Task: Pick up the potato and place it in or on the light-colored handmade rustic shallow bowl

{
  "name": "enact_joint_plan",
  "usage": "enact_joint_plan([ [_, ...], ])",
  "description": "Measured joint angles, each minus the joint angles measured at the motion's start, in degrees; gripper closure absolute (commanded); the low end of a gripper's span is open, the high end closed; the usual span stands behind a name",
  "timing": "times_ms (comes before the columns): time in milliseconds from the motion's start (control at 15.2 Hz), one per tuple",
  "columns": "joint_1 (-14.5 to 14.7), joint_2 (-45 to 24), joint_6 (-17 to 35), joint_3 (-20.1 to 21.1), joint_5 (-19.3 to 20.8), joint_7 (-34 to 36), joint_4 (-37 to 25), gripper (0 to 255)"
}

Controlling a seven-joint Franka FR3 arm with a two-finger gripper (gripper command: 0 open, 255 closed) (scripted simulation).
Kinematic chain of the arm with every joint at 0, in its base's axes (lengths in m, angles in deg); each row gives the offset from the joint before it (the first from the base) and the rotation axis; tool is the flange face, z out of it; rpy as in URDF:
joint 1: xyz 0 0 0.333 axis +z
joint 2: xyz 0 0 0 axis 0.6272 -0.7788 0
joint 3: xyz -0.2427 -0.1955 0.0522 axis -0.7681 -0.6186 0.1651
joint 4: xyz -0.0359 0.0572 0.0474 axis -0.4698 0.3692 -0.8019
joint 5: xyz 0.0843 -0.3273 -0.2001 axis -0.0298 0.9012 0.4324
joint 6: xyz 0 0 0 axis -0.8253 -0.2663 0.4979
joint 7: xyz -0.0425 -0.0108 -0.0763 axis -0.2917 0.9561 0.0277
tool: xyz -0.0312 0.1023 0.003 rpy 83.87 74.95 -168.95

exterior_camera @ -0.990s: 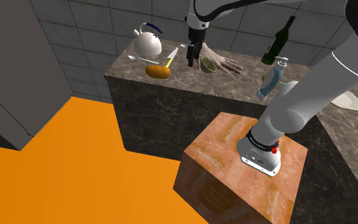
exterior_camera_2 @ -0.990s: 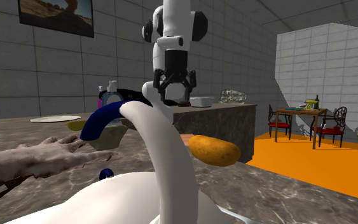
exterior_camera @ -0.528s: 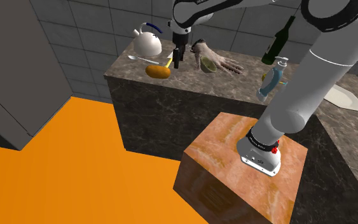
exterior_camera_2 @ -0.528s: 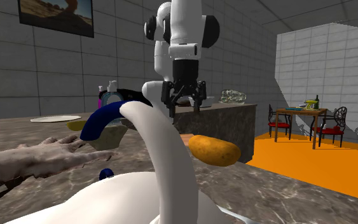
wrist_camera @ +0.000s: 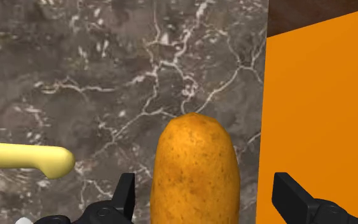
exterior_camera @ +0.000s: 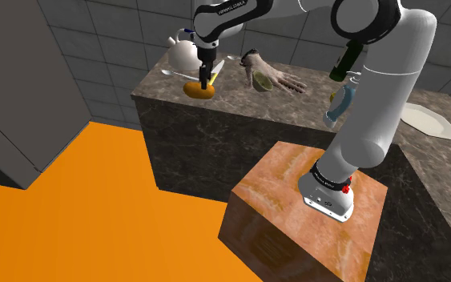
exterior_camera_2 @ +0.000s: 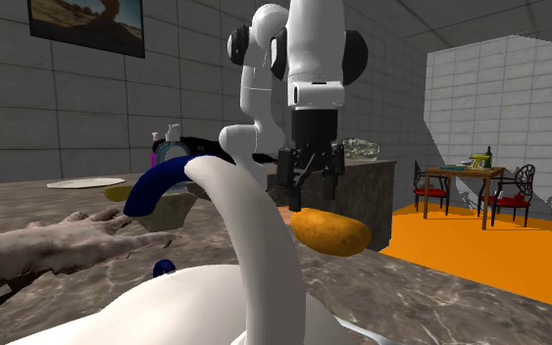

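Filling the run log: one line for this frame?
phase: pre-grasp | gripper: open, over potato, not clasping | potato: on counter, not in bowl

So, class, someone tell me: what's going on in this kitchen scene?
The white robot arm holds its black two-finger gripper open just above the orange-brown oblong potato, which lies on the dark marbled counter near its edge. The fingers stand either side without clasping it. The pale olive shallow bowl sits farther along the counter.

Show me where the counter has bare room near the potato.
The counter is bare along its front edge between the potato and the bowl. Crowded beside the potato: kettle, spoon and yellow-handled knife.
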Motion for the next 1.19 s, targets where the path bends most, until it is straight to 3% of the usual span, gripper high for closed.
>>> enact_joint_plan([
  [462, 0.0, -2.6, 4.4, 0.2, -0.4, -0.5, 1.8, 0],
  [858, 0.0, -2.7, 5.0, 0.2, -0.4, -0.5, 2.3, 0],
  [924, 0.0, -2.7, 5.0, 0.2, -0.4, -0.5, 2.3, 255],
  [1188, 0.0, -2.6, 5.0, 0.2, -0.4, -0.5, 2.3, 255],
])
